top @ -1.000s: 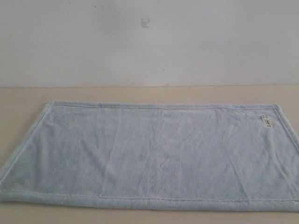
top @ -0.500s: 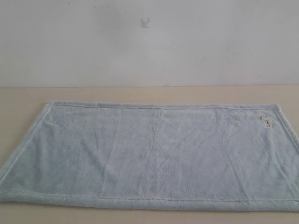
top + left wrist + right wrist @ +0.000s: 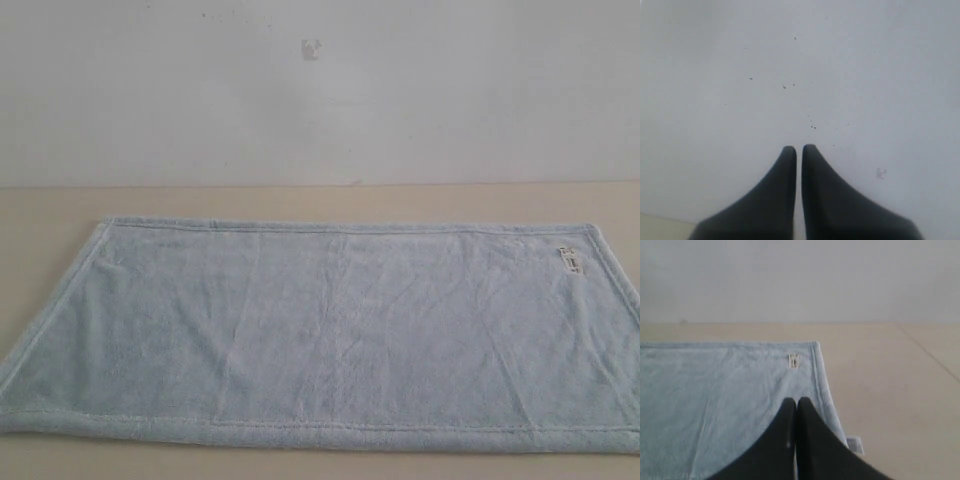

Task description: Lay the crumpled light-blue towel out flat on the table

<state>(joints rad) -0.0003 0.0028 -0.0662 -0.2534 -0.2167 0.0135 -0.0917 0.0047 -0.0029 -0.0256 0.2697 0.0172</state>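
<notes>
The light-blue towel lies spread out flat on the beige table, hem visible all round, with a small white tag near its far right corner. Neither arm appears in the exterior view. In the right wrist view my right gripper is shut and empty, raised over the towel close to its right hem; a tag shows ahead of it. In the left wrist view my left gripper is shut with nothing in it, facing the grey-white wall.
The wall rises behind the table's far edge. Bare table runs to the right of the towel. A second white label peeks from the towel's hem beside my right gripper.
</notes>
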